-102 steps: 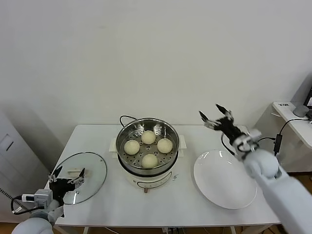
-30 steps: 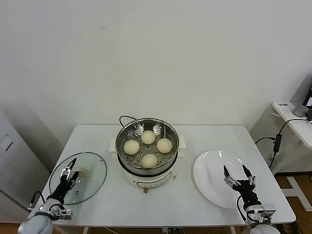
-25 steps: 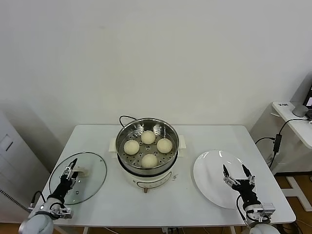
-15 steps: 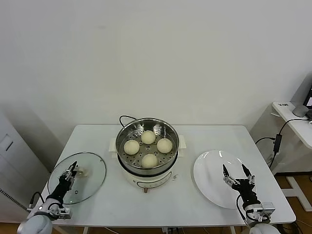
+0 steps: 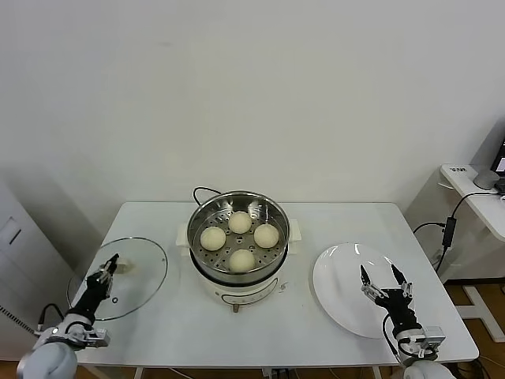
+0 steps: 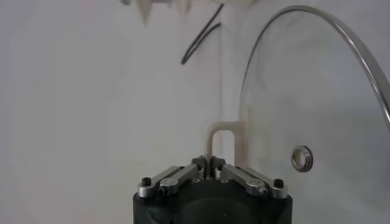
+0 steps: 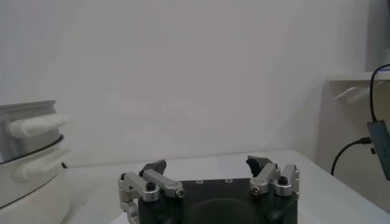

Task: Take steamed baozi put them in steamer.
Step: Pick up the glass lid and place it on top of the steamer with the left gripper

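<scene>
The task looks almost finished: all four steamed baozi [image 5: 240,238] already lie in the steamer [image 5: 241,207], which stands at the centre of the table [image 5: 331,221] on its white cooker base [image 5: 237,289]; one bun sits at 12 o'clock in the basket, one at 3, one at 6 and one at 9, near each other but apart. The white plate [image 5: 339,296], at about 4 o'clock from the steamer, holds no bun; so nothing seems left to carry over. What probably remains is to cover the basket; the glass lid [image 5: 130,276] lies at 8 o'clock from the steamer and is not yet on it.

The left gripper [image 5: 105,274] has its claws together, clamped on the cream handle [image 6: 218,141] of the lid; the wrist view shows the thin handle pinched between the tips. The right gripper [image 5: 383,282] waits above the near edge of the plate, its claws apart and holding nothing.

Count: four buns; one steamer; one plate; one lid; one black cord [image 5: 202,192] behind the cooker.
</scene>
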